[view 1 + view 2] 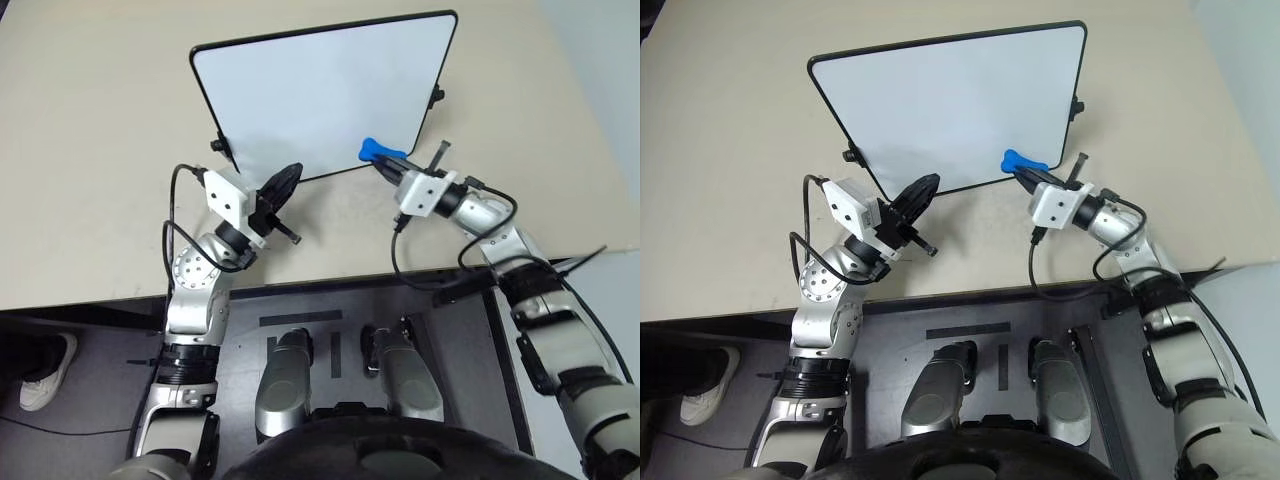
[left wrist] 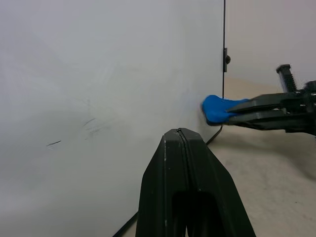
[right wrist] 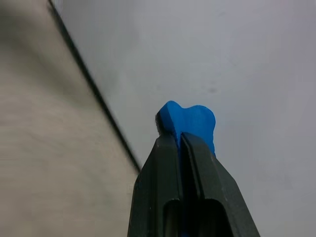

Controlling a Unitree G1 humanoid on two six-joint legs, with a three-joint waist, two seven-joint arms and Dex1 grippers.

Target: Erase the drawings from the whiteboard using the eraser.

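The whiteboard (image 1: 320,90) lies on the beige table, black-framed, its face plain white in the head views. The drawings are out of view; in the left wrist view I see just a few faint dark streaks (image 2: 89,122) on the board. My right gripper (image 1: 388,160) is shut on the blue eraser (image 1: 370,150), whose tip sits on the board's near right corner, just inside the frame. The eraser (image 3: 190,121) sticks out past the shut fingertips. My left gripper (image 1: 283,183) is shut with nothing in it, lying over the board's near edge by its left corner.
The beige table (image 1: 100,150) stretches wide to the left of and beyond the board. Its front edge runs just behind my wrists. Small black knobs (image 1: 437,95) stick out from the board's sides. A person's shoe (image 1: 45,375) rests on the floor at lower left.
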